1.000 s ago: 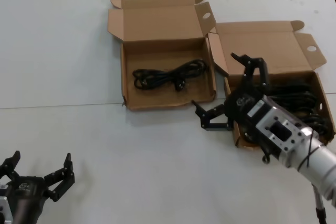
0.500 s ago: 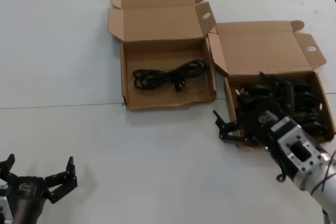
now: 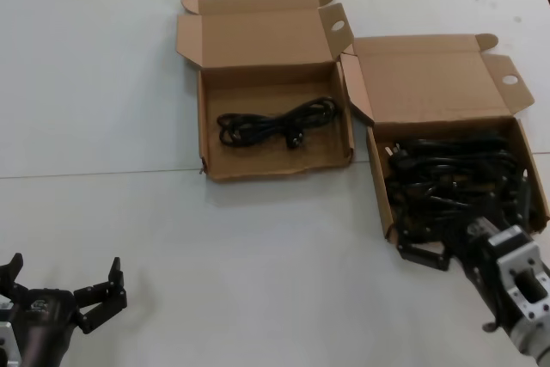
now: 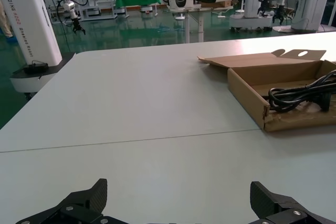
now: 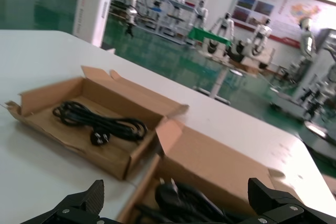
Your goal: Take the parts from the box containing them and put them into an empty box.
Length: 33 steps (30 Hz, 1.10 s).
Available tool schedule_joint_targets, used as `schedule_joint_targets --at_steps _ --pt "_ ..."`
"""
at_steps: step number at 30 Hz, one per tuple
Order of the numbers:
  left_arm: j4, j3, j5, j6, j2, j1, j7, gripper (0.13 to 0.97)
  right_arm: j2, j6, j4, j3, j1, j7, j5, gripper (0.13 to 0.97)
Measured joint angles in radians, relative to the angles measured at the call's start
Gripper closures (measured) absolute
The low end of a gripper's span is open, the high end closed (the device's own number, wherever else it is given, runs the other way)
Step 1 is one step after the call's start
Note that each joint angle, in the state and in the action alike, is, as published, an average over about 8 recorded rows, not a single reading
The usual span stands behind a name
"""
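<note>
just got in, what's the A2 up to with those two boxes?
It is moving black power cords between two open cardboard boxes. The right gripper, fingers open and empty, is at the near edge of the full box, over its pile of cords. One cord lies in the other box, beside the full box on the left. The left gripper is open too, parked low at the table's near left.

Black power cords [image 3: 451, 182] fill one plain brown cardboard box [image 3: 382, 191] on a white table [image 3: 103, 83].
</note>
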<state>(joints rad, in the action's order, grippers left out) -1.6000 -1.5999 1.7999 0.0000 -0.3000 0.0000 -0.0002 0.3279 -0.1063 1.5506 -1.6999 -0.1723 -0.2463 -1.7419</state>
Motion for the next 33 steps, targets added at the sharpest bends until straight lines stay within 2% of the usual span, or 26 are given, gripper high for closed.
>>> schedule_joint_targets --at_steps 15,33 --pt "0.000 0.000 0.000 0.000 0.000 0.000 0.000 0.132 -0.022 0.086 0.040 0.080 0.139 0.000 -0.047 0.129" --pt "0.000 0.000 0.000 0.000 0.000 0.000 0.000 0.132 -0.024 0.090 0.042 0.085 0.146 0.000 -0.049 0.129"
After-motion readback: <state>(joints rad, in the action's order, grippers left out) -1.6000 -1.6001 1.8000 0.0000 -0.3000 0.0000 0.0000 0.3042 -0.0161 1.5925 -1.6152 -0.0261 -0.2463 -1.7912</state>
